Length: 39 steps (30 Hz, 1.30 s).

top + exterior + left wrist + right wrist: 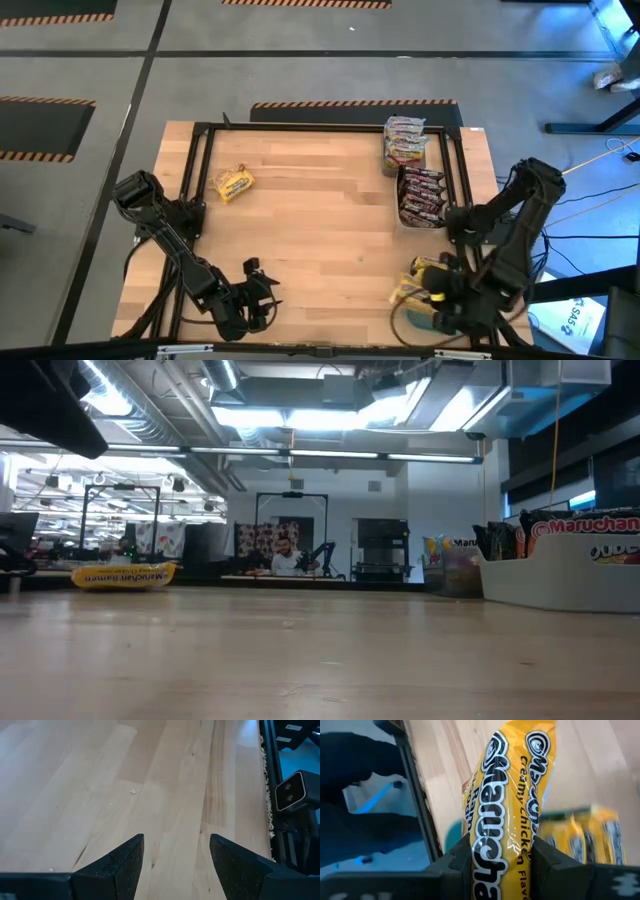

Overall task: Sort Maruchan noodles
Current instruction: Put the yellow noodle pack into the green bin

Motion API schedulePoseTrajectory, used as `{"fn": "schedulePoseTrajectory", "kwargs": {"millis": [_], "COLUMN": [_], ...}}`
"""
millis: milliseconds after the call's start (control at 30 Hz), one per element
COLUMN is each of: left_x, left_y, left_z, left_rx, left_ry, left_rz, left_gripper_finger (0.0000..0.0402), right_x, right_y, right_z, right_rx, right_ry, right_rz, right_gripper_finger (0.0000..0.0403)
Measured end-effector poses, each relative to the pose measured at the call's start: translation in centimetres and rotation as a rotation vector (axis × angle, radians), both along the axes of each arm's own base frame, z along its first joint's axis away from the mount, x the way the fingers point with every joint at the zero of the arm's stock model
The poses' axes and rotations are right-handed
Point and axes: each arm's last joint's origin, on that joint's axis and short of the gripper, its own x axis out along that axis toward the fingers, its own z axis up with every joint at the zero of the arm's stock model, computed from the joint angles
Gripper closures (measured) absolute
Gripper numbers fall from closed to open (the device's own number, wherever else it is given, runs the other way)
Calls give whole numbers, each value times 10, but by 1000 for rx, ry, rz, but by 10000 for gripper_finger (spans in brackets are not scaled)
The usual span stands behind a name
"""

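Note:
In the right wrist view my right gripper (pixel 500 851) is shut on a yellow Maruchan noodle packet (pixel 512 795), above more yellow packets (pixel 585 842) at the table's near right corner (pixel 415 285). One yellow packet (pixel 236 184) lies flat on the far left of the table (pixel 123 575). Silvery-pink packets (pixel 404 142) stand in a clear bin and dark brown-red packets (pixel 421 195) in a white tray (pixel 560 575) at the far right. My left gripper (pixel 175 865) is open over bare wood near the front left (pixel 262 292). My right gripper pinches the yellow packet between its two fingers, near one end of it (pixel 502 862). The fingers come from above, slanting down, and the packet runs on away from them along their line. It is lifted clear above the other yellow packets.
A black metal frame (pixel 200 170) runs around the wooden table top. A teal bin holds the yellow packets at the near right corner. The middle of the table is bare wood (pixel 320 220). A camera block (pixel 291 791) sits on the frame.

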Motion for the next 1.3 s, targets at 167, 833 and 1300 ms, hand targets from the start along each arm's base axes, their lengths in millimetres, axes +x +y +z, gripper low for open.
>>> {"fn": "schedulePoseTrajectory", "kwargs": {"millis": [167,833,1300], "left_x": [0,7,10], "left_y": [0,6,9], "left_z": [0,0,0], "left_rx": [6,4,4], "left_ry": [-8,-14,-14], "left_rz": [6,35,48], "left_gripper_finger": [179,179,179], "right_x": [-28,-62,-65], "right_y": [6,9,6], "right_z": [-3,-48,-93], "right_rx": [-38,-139,-75], "right_ry": [54,48,90], "right_rz": [-39,-60,-62], "right_gripper_finger": [295,294,294]}}
